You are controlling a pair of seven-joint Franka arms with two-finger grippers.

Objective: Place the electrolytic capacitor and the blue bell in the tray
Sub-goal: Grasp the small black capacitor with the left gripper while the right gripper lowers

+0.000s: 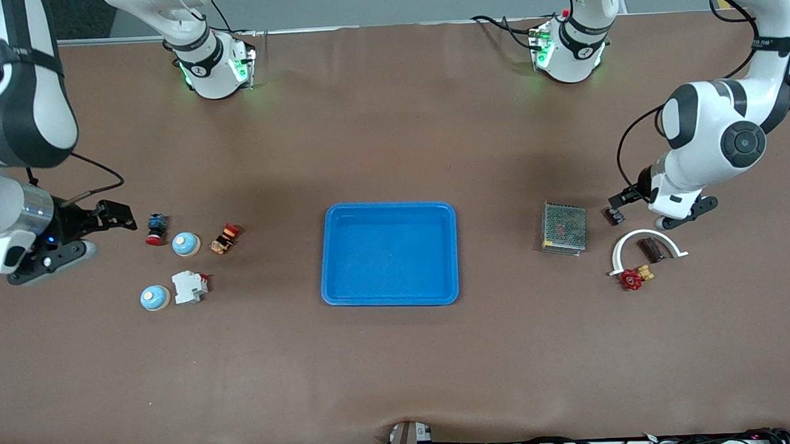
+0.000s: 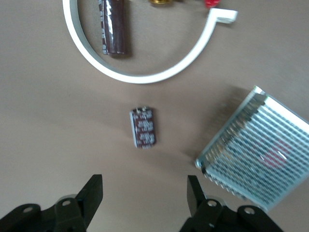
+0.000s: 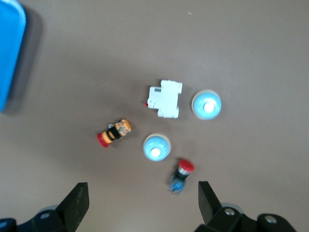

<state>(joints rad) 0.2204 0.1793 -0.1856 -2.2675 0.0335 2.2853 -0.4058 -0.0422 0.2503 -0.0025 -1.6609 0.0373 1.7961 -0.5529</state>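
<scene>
The bright-blue tray (image 1: 334, 257) lies empty at the table's middle. Two blue bells (image 1: 186, 244) (image 1: 154, 297) sit toward the right arm's end; they also show in the right wrist view (image 3: 157, 147) (image 3: 206, 104). A small dark electrolytic capacitor (image 1: 615, 215) (image 2: 143, 127) lies beside the mesh box. A longer capacitor (image 1: 651, 249) (image 2: 115, 26) lies inside a white arc. My left gripper (image 1: 622, 201) (image 2: 145, 195) is open and empty, just above the small capacitor. My right gripper (image 1: 115, 215) (image 3: 143, 203) is open and empty, beside a red push button.
A grey mesh box (image 1: 564, 228) (image 2: 263, 150) stands near the small capacitor. A white arc (image 1: 645, 237), a red knob (image 1: 631, 279) and a yellow connector (image 1: 645, 272) lie nearby. A red push button (image 1: 157, 229), a white breaker (image 1: 189, 286) and an orange switch (image 1: 225, 238) surround the bells.
</scene>
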